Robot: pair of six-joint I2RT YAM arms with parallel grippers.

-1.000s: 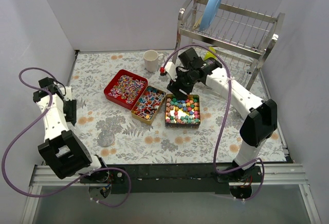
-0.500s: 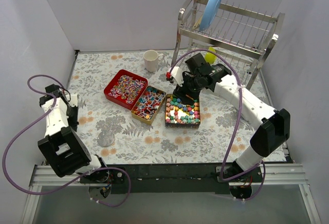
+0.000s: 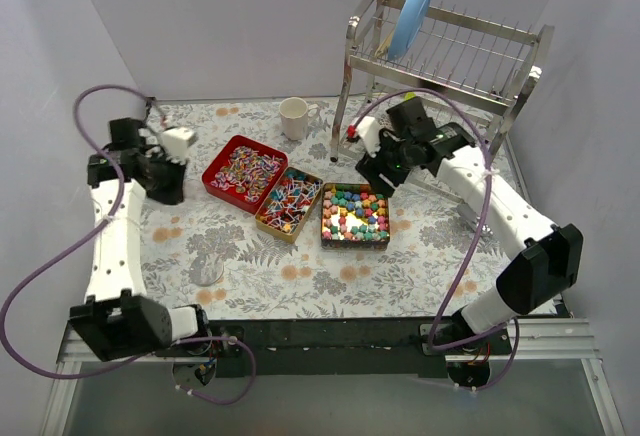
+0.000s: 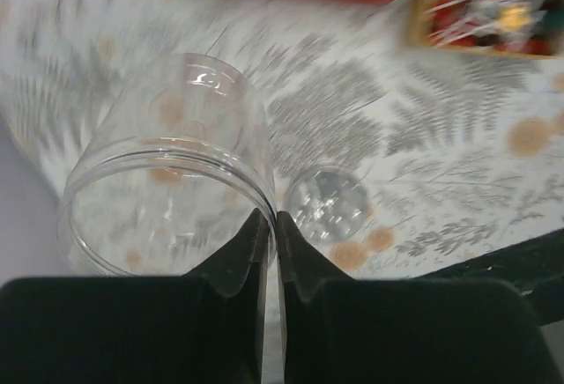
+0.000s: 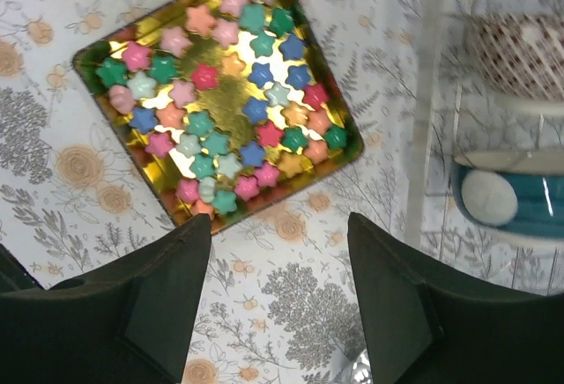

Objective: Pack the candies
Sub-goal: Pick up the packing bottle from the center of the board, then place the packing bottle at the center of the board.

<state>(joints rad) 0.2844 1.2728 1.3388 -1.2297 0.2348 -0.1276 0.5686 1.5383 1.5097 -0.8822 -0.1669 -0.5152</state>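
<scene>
- Left gripper (image 4: 269,221) is pinched together on the rim of a clear jar (image 4: 167,181), with the wall caught between its 2 fingers. The jar is held up off the table, its mouth facing the wrist camera.
- Below it, a small clear round piece (image 4: 328,203) lies on the floral table (image 3: 260,276).
- Right gripper (image 5: 278,225) is spread wide with nothing between the fingers, hovering over the table.
- The star candies (image 5: 205,76) sit in a square gold tray (image 5: 222,98). From the wrist view they're ahead and a bit left of the gap between the fingers, not touching. In the top view that gripper hangs just past the tray's far right corner.
- More candies: multicoloured ones (image 3: 245,171) in a red tray (image 3: 208,178), and red-white-blue wrapped ones (image 3: 291,201) in the narrow gold tray (image 3: 270,218) between the other 2.
- The red tray is just right of the left gripper in the top view, clearly apart from it.
- Behind: a white mug (image 3: 293,118) and a dish rack (image 3: 470,66) with a blue plate (image 3: 415,11).
</scene>
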